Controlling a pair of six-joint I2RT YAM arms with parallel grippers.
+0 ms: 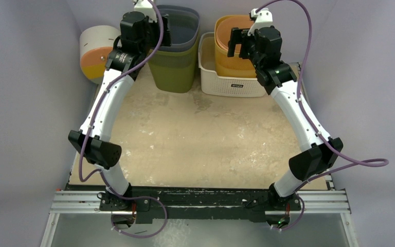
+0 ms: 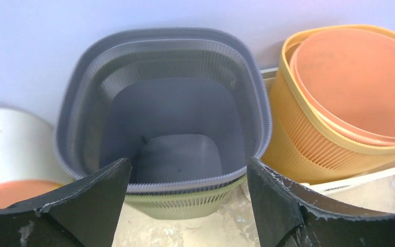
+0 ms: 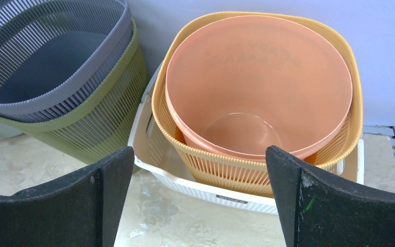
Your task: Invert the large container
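A grey ribbed bin (image 1: 185,25) sits nested upright inside an olive-green ribbed bin (image 1: 175,69) at the back of the table. My left gripper (image 1: 163,32) hangs open and empty over the grey bin's near-left rim. In the left wrist view the grey bin (image 2: 164,103) fills the middle, with the green bin (image 2: 185,203) below it, between my open fingers (image 2: 187,170). A yellow-orange ribbed basket (image 1: 231,64) holds a salmon bucket (image 3: 257,67) and stands in a white tray (image 1: 231,85). My right gripper (image 1: 238,43) is open and empty just in front of it (image 3: 199,154).
A white and orange drawer unit stands upright at the back left, against the wall. The walls close in behind and beside the containers. The beige tabletop (image 1: 200,139) stretches in front of the bins.
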